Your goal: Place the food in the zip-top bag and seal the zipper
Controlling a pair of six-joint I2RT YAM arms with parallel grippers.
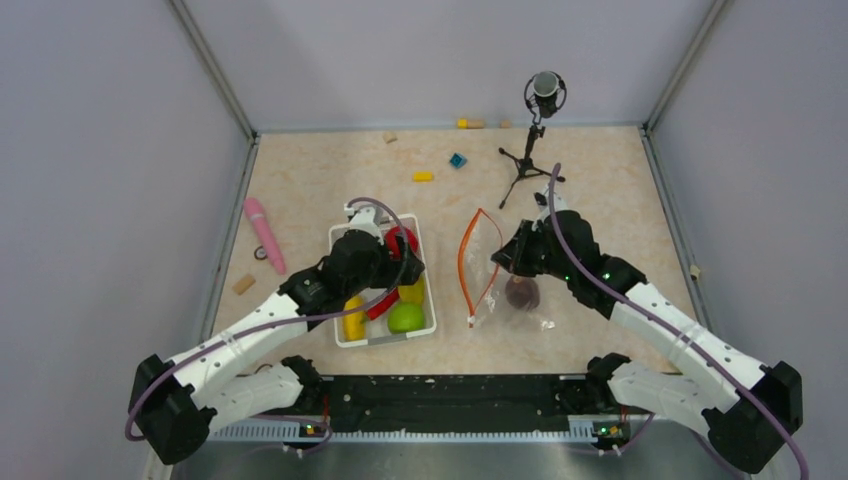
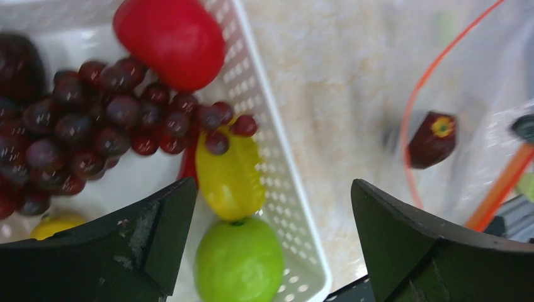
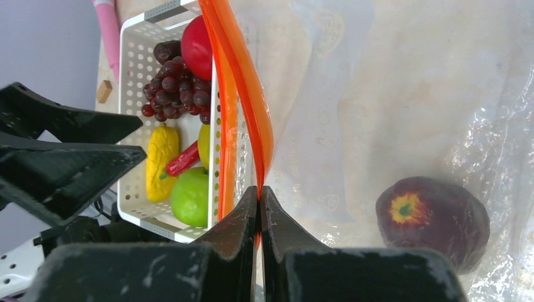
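Right wrist view: right gripper (image 3: pixel 259 192) clamped on the zipper (image 3: pixel 247 100) of the zip-top bag (image 3: pixel 378 94), right of bench centre, with the maroon fruit (image 3: pixel 432 219) inside. Over the white basket (image 2: pixel 277 157) of grapes (image 2: pixel 94 126), the left gripper (image 2: pixel 272 195) hangs with fingers spread.

One white basket (image 1: pixel 385 340) holds one red apple (image 2: pixel 170 41), one bunch of grapes (image 2: pixel 94 126), two yellow pieces (image 1: pixel 353 318), one green fruit (image 1: pixel 405 318) and one red chili (image 3: pixel 182 158). One zip-top bag (image 3: pixel 378 94) with one zipper (image 1: pixel 461 262) holds one maroon fruit (image 1: pixel 521 293). One pink stick (image 1: pixel 266 234).
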